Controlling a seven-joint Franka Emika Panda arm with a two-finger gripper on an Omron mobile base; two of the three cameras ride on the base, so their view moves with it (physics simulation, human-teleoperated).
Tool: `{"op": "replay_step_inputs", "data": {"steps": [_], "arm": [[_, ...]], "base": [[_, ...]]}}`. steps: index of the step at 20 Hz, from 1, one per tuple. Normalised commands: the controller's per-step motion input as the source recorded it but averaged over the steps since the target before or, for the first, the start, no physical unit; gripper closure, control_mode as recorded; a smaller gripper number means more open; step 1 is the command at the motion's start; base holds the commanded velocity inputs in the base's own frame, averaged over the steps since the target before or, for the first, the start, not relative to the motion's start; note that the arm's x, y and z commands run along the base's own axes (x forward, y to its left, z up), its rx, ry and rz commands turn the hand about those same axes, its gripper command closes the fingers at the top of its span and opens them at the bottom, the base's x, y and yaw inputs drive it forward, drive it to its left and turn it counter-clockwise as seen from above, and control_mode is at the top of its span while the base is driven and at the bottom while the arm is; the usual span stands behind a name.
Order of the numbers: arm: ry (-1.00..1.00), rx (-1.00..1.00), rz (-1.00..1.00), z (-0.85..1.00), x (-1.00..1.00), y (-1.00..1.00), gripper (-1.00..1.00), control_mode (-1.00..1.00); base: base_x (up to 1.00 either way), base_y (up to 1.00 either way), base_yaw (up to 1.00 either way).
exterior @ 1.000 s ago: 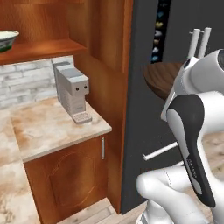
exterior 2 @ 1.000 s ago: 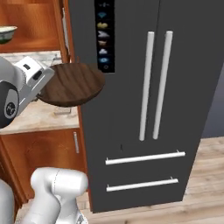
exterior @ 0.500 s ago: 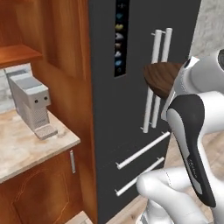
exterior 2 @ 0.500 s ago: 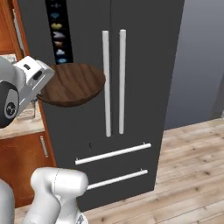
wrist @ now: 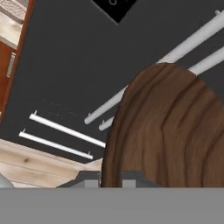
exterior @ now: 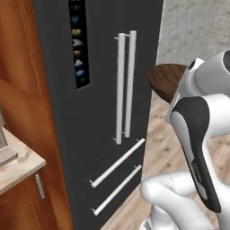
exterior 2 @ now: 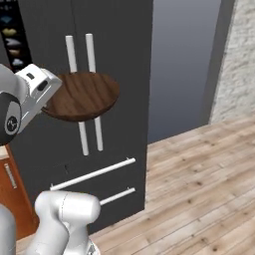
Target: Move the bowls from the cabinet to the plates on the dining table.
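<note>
Up at chest height, the gripper (wrist: pixel 109 178) is clamped on the rim of the dark brown bowl (exterior 2: pixel 82 95), carrying it in the air in front of the black refrigerator (exterior 2: pixel 124 60). Its fingertips (wrist: pixel 89 179) sit either side of the bowl's edge. Behind the bowl run the refrigerator's long pale handles (exterior: pixel 126 85). Wooden floor (exterior 2: pixel 209 174) stretches off to the right.

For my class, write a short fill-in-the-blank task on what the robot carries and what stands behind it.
1. The gripper is shut on the rim of the dark ____ bowl.
2. Behind the bowl stands a tall dark grey ____ with long silver handles.
3. The floor is made of pale ____ planks.

Missing words: brown; fridge; wooden
</note>
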Motion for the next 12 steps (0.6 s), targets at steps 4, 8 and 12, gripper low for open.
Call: {"op": "replay_step_inputs", "data": {"steps": [4,8,12], "arm": [[0.0,0.0,0.0,0.0,0.0,0.0,1.0,1.0],[0.0,0.0,0.0,0.0,0.0,0.0,1.0,1.0],[0.0,0.0,0.0,0.0,0.0,0.0,1.0,1.0]], "base": [[0.0,-0.6,-0.33],[0.0,-0.6,-0.32],[0.0,-0.6,-0.32]]}}
